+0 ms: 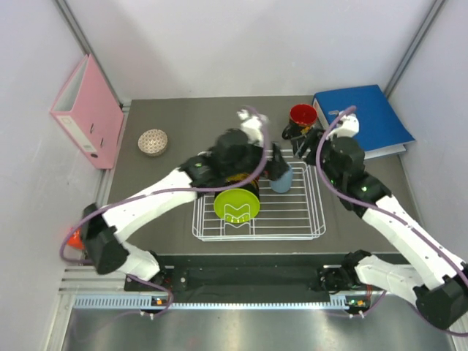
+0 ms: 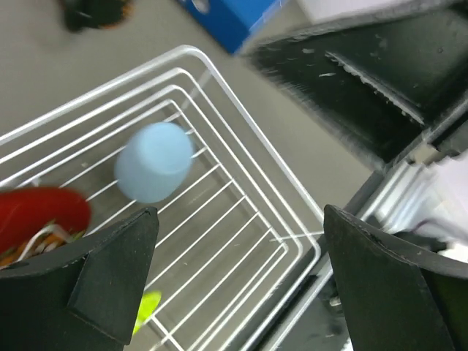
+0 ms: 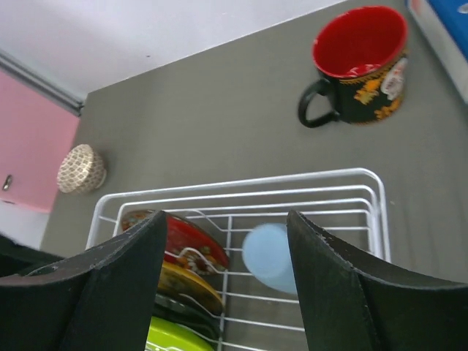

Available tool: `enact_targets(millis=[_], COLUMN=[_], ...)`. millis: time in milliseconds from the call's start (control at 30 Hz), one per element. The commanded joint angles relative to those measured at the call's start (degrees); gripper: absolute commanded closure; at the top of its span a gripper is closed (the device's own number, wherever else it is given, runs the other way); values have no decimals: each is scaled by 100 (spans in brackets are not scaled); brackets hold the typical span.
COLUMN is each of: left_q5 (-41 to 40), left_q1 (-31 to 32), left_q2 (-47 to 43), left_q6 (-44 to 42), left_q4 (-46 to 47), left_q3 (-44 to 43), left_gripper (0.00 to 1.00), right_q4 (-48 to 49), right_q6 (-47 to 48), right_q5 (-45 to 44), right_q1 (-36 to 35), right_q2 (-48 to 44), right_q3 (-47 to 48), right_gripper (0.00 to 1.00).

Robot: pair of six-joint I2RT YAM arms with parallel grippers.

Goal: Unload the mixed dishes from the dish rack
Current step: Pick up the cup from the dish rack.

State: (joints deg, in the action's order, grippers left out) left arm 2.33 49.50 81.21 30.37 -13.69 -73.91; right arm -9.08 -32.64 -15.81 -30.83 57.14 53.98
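The white wire dish rack [image 1: 292, 219] holds a lime-green bowl [image 1: 235, 205] and a light blue cup [image 1: 281, 179]. In the right wrist view the rack [image 3: 241, 183] also holds a red gold-patterned bowl [image 3: 186, 245], a yellow-and-black plate [image 3: 183, 285] and the lime bowl [image 3: 175, 338]. A dark mug with a red inside [image 1: 302, 115] stands on the table behind the rack. A beige net-patterned bowl [image 1: 153, 142] sits on the table at the far left. My left gripper [image 2: 241, 292] is open and empty above the rack. My right gripper [image 3: 227, 285] is open and empty above the rack's far edge, over the blue cup [image 3: 269, 257].
A pink binder [image 1: 88, 110] stands at the far left wall. A blue binder [image 1: 365, 117] lies at the far right, next to the mug. Both arms crowd over the rack's far half. The table's near edge runs just below the rack.
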Motion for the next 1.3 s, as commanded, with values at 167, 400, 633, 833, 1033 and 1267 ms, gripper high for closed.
enact_targets(millis=[167, 400, 633, 833, 1033, 1267], left_q5=[-1067, -1348, -1481, -1639, -1788, -1885], left_q1=[807, 807, 790, 755, 684, 632], left_q2=[1573, 1977, 2241, 2584, 2839, 2927], left_q6=[-1464, -1534, -1622, -1464, -1393, -1411], left_q4=[-486, -249, 287, 709, 1044, 1106], left_q3=[-845, -915, -906, -862, -941, -906], left_gripper=[1, 1, 1, 1, 1, 10], right_q4=[-58, -401, -560, -498, -472, -472], right_q6=[162, 100, -22, -84, -76, -93], right_q5=[-423, -282, -194, -62, -27, -10], right_q1=[-55, -55, -55, -55, -55, -55], right_q2=[-1468, -2225, -2506, -2506, -2577, -2594], right_q3=[-247, -221, -431, -520, -572, -651], right_gripper=[34, 34, 34, 34, 34, 34])
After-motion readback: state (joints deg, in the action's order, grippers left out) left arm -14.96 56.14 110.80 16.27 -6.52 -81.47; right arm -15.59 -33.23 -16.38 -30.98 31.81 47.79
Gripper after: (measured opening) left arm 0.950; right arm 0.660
